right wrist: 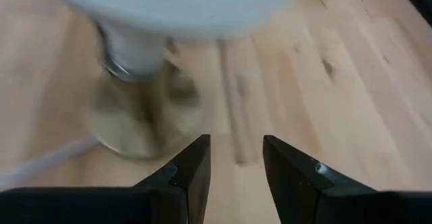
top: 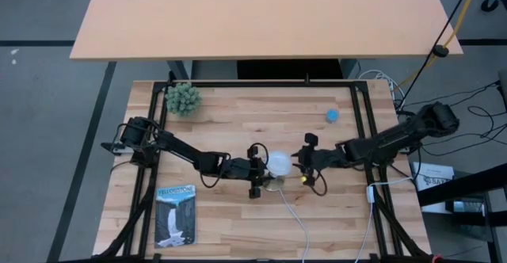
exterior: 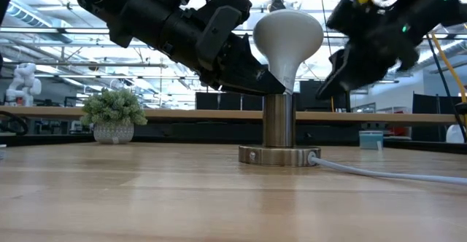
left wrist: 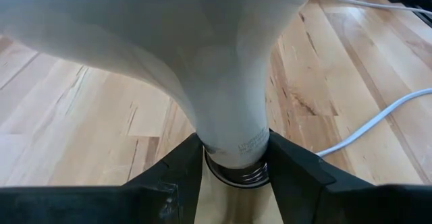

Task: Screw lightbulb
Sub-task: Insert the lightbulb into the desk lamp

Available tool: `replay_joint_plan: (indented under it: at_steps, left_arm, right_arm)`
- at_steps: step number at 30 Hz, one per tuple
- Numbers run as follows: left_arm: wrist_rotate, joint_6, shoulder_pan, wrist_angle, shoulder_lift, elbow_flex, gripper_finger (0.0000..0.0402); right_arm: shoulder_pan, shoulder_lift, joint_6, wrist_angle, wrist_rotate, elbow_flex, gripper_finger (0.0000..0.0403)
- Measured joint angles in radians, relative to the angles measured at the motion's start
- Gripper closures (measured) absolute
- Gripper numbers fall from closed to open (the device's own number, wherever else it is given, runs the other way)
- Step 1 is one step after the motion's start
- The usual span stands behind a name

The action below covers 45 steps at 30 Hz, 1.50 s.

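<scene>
Lightbulb [exterior: 287,39] standing upright in the socket [exterior: 278,129] near the middle of the table [top: 238,215], a little toward the front edge. Left gripper [left wrist: 234,173] clenched on the narrow neck just above the screw threads. Right gripper [right wrist: 236,163] released, empty, close beside the dome. Probably light, smooth and fragile; best taken at the stiff neck, gently, not by the slippery dome.

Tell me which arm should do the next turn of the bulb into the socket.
Left, probably. The left gripper already clamps the lightbulb at its narrow neck, right above the socket. The right gripper is beside the bulb, its fingers apart with only bare table between them.
</scene>
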Motion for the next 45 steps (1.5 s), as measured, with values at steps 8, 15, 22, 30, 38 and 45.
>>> replay_joint_plan:
  at_steps: [8,15,22,30,38,45]
  left_arm:
    - [0.000,0.000,0.000,-0.005,0.000,0.000,0.0248]
    - [0.000,0.000,0.001,-0.005,0.000,0.000,0.0248]
    - [0.001,-0.001,0.002,-0.006,0.000,0.000,0.0248]
    - [0.001,-0.002,0.002,-0.005,0.000,0.000,0.0248]
    - [0.001,-0.002,0.002,-0.003,0.000,0.000,0.0248]
    - [0.001,-0.001,0.002,-0.001,0.000,0.000,0.0248]
  right_arm:
    - [-0.221,-0.053,-0.132,-0.039,-0.262,-0.021,0.0273]
    - [-0.395,-0.090,-0.173,0.220,-0.581,-0.144,0.0273]
    - [-0.354,-0.043,-0.118,0.467,-0.678,-0.185,0.0277]
    - [-0.275,-0.041,-0.114,0.543,-0.671,-0.184,0.0307]
    - [-0.236,-0.041,-0.114,0.548,-0.621,-0.184,0.0316]
    - [-0.201,-0.041,-0.114,0.560,-0.620,-0.184,0.0316]
